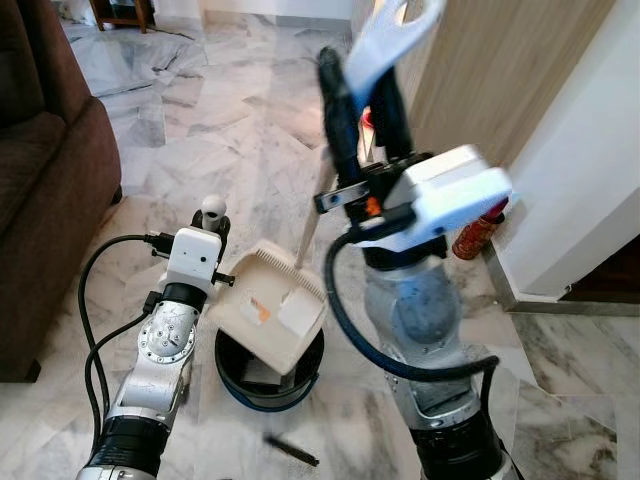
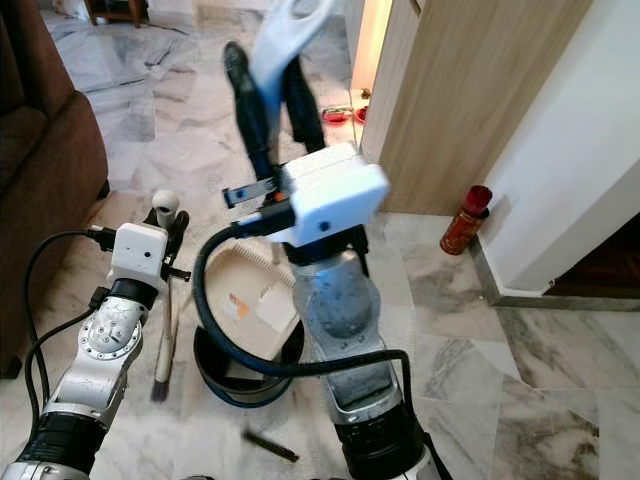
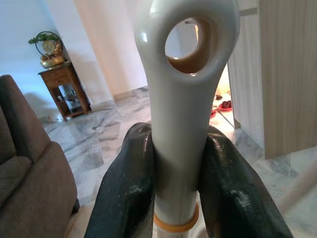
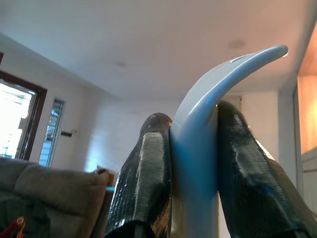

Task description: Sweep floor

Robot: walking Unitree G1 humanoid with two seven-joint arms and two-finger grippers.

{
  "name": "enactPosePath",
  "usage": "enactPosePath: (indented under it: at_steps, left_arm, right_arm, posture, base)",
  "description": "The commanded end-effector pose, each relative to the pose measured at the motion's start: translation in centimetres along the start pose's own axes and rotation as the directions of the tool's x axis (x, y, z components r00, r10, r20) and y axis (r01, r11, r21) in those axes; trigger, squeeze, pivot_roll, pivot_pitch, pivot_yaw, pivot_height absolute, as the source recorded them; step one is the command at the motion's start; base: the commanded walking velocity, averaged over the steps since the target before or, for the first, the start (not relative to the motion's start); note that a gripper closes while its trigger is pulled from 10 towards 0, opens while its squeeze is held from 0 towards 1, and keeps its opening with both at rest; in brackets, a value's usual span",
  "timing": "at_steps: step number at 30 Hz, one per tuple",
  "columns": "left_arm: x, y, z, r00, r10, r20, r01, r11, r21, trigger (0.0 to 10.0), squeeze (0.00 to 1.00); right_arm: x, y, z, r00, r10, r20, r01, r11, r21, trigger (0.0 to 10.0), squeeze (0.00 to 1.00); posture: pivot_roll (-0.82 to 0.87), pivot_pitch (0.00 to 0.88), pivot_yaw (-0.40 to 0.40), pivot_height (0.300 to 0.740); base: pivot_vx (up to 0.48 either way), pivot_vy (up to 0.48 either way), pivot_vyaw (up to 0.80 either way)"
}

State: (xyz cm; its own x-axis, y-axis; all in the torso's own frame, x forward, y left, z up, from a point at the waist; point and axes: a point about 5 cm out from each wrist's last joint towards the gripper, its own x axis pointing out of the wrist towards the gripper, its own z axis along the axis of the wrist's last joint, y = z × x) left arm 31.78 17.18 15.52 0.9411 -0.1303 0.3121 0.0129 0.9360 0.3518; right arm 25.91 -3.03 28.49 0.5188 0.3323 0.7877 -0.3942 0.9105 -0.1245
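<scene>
A cream dustpan [image 1: 250, 275] hangs tilted over a black round bin [image 1: 236, 385] on the marble floor, with paper scraps [image 1: 296, 311] lying in it. Its thin pole [image 1: 312, 218] rises to a pale curved handle [image 4: 198, 129], and my right gripper [image 1: 365, 90] is shut on that handle, raised high. My left gripper [image 1: 212, 218] is shut on the white brush handle [image 3: 181, 114], which has a hole at its top. The brush [image 2: 164, 340] hangs down beside the bin, its dark bristles near the floor.
A brown sofa [image 1: 45, 170] stands at the left. A wooden panel wall [image 1: 490, 70] and a white wall corner [image 1: 590, 180] stand at the right, with a red can [image 2: 465, 220] at their foot. A short black object [image 1: 292, 450] lies on the floor before the bin.
</scene>
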Motion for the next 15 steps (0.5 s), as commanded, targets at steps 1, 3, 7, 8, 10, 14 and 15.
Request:
enactPosePath:
  at_steps: [1, 3, 7, 8, 10, 14, 15]
  left_arm:
    - [0.1, -0.2, 1.1, 0.998, -0.015, 0.064, 0.013, 0.999, 0.033, 10.0, 0.00]
    - [0.1, -0.2, 1.1, 0.998, -0.015, 0.064, 0.013, 0.999, 0.033, 10.0, 0.00]
    - [0.1, -0.3, 1.1, 0.998, -0.019, 0.064, 0.017, 0.999, 0.033, 10.0, 0.00]
    - [0.1, -0.3, 1.1, 0.998, -0.019, 0.064, 0.017, 0.999, 0.033, 10.0, 0.00]
    - [0.1, -0.4, 1.1, 0.997, -0.028, 0.068, 0.025, 0.999, 0.042, 10.0, 0.00]
    - [0.1, -0.4, 1.1, 0.997, -0.035, 0.070, 0.032, 0.998, 0.048, 10.0, 0.00]
    - [0.1, -0.4, 1.2, 0.996, -0.043, 0.072, 0.039, 0.997, 0.059, 10.0, 0.00]
  right_arm:
    - [0.3, -0.3, 1.2, 0.996, -0.017, 0.083, 0.019, 1.000, -0.020, 10.0, 0.00]
    - [0.5, -0.4, 2.0, 0.991, -0.012, 0.133, 0.017, 0.999, -0.035, 10.0, 0.00]
    - [0.6, -0.1, 2.4, 0.989, -0.010, 0.149, 0.011, 1.000, -0.007, 10.0, 0.00]
    - [0.6, -0.1, 2.4, 0.989, -0.010, 0.149, 0.011, 1.000, -0.007, 10.0, 0.00]
    - [0.6, 0.0, 2.8, 0.985, -0.021, 0.170, 0.021, 1.000, 0.005, 10.0, 0.00]
    - [0.6, 0.2, 3.3, 0.979, -0.027, 0.202, 0.027, 1.000, 0.007, 10.0, 0.00]
    - [0.6, 0.5, 3.5, 0.977, -0.014, 0.215, 0.014, 1.000, 0.000, 10.0, 0.00]
  posture:
    - [0.23, 0.150, -0.102, 0.740]
    - [0.23, 0.149, -0.101, 0.740]
    - [0.23, 0.149, -0.101, 0.740]
    - [0.23, 0.149, -0.101, 0.740]
    - [0.23, 0.149, -0.100, 0.740]
    - [0.23, 0.148, -0.097, 0.740]
    - [0.23, 0.149, -0.098, 0.740]
  base:
    - [0.000, 0.000, 0.00]
    - [0.000, 0.000, 0.00]
    - [0.000, 0.000, 0.00]
    - [0.000, 0.000, 0.00]
    - [0.000, 0.000, 0.00]
    - [0.000, 0.000, 0.00]
    - [0.000, 0.000, 0.00]
